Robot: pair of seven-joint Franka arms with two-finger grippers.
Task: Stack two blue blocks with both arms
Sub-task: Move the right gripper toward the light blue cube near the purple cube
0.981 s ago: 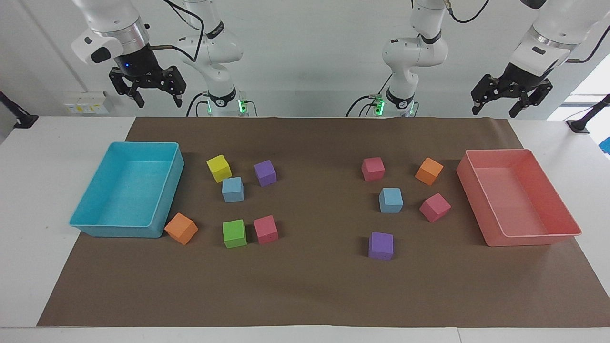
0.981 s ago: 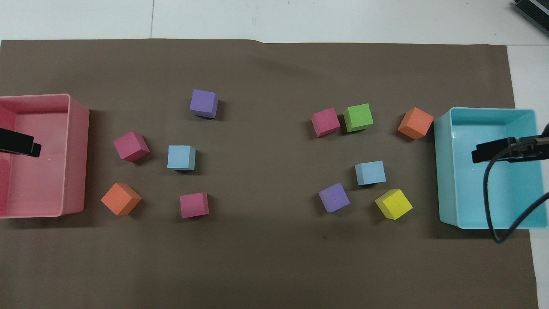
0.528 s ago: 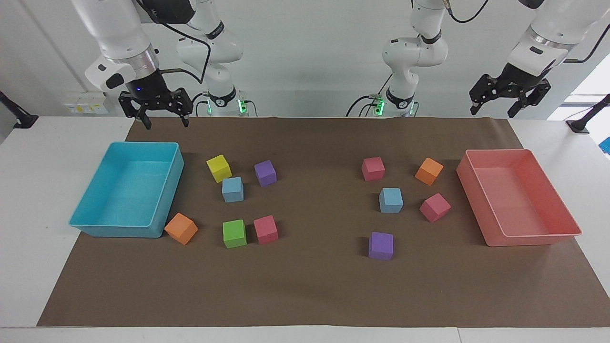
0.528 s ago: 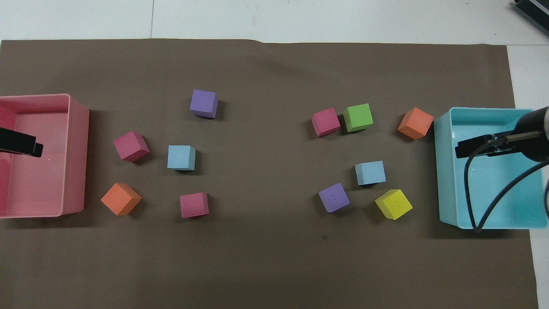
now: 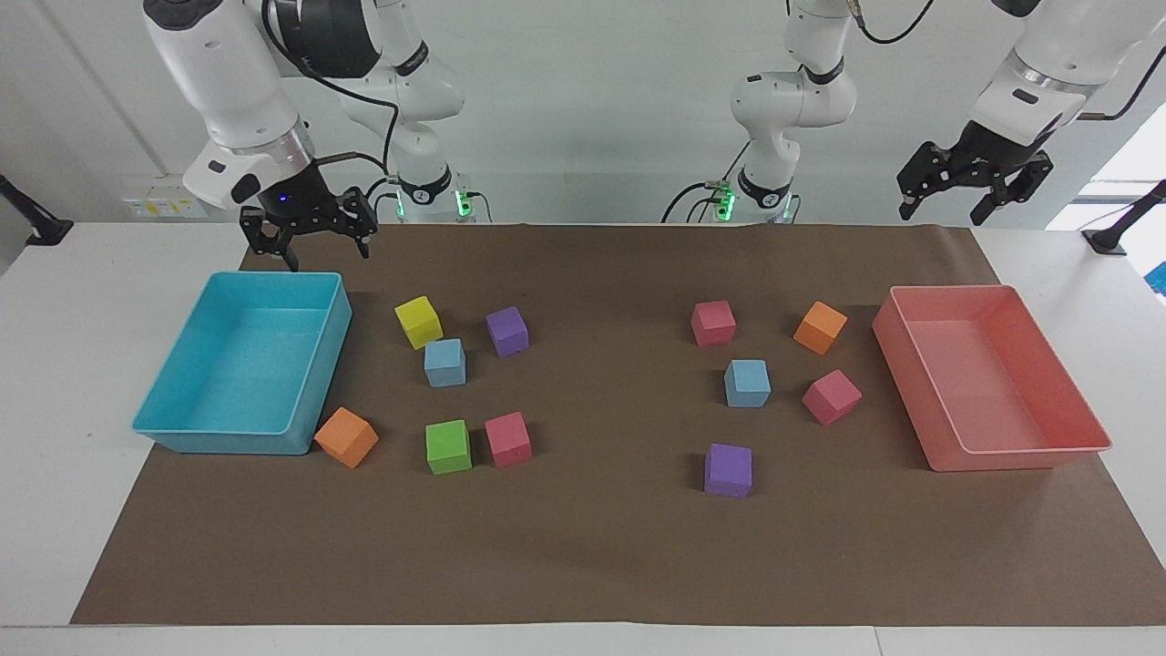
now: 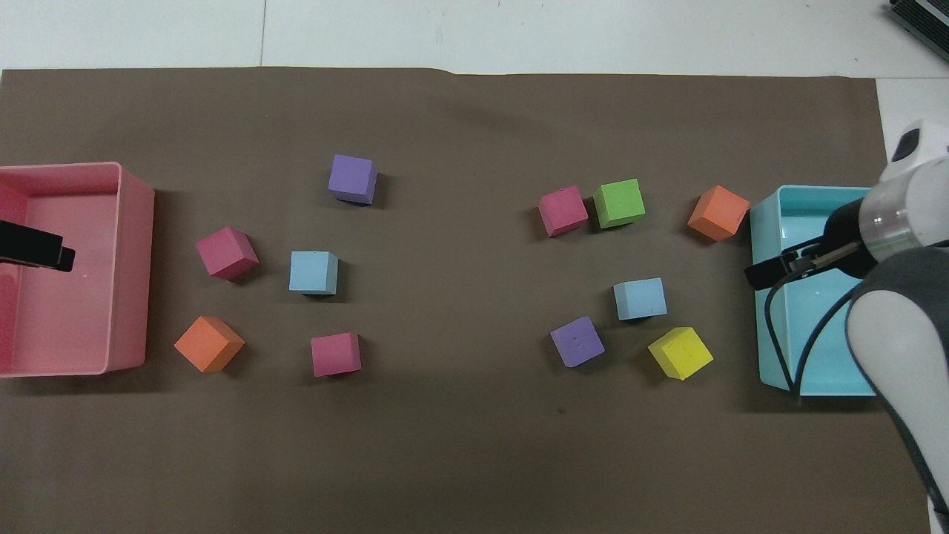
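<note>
Your right tool (image 5: 314,248) hangs over the turquoise tray (image 5: 321,360) at the rim nearest the middle of the worktop, fingers spread wide and holding nothing. Your left tool (image 5: 975,187) waits high over the salmon tray (image 5: 1020,456), also wide open and empty.

The two blue blocks sit apart on the brown paper (image 5: 583,556) that covers the worktop, one in each cluster. In the facing view, the first blue block (image 5: 444,362) lies at about four o'clock from the right tool, well apart from it, toward the middle of the worktop. It sits between the yellow cube (image 5: 418,322) and the purple cube (image 5: 506,331), both just beside it on the robots' side, so you have little room for a finger there. Its faces run nearly square to the paper's edges.

The second blue block (image 5: 747,383) lies at about seven o'clock from the left tool, with clearer space around it.

Each arm is the nearer one for its own block. Nothing is stacked yet.
</note>
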